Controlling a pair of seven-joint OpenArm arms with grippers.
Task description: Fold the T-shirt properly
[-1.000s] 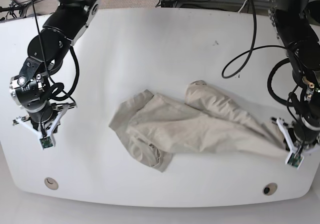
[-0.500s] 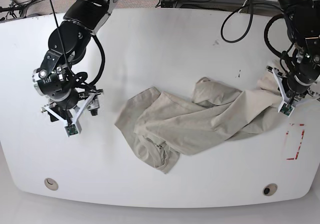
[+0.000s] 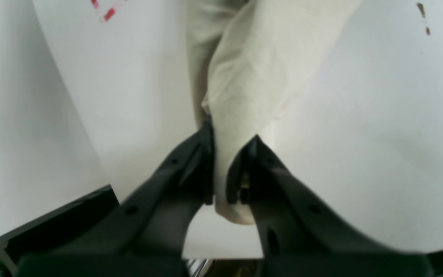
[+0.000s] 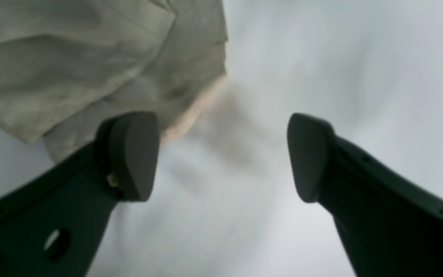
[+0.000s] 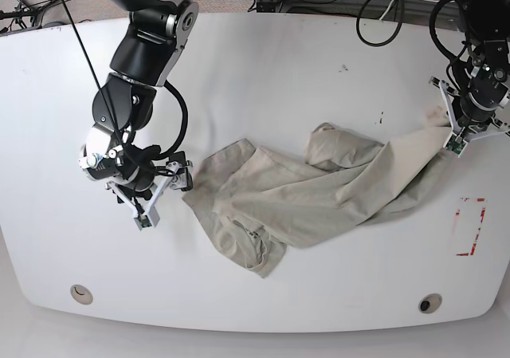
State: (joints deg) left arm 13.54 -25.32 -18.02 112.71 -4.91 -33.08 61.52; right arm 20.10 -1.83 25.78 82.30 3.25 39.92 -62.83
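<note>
The pale beige T-shirt lies crumpled on the middle of the white table, one end pulled out toward the right. My left gripper is shut on that stretched end and holds it off the table. In the left wrist view, cloth is pinched between the dark fingers of the left gripper. My right gripper is at the shirt's left edge. In the right wrist view the right gripper is open over bare table. The T-shirt's edge lies beside one finger.
A red dashed rectangle is marked on the table near the right front, also seen as red marks in the left wrist view. Two round holes sit near the front edge. Cables hang behind the table's far edge.
My right arm has swung in to the shirt's left edge and its gripper has opened. My left gripper has carried its end of the shirt back and down, stretching the cloth.
</note>
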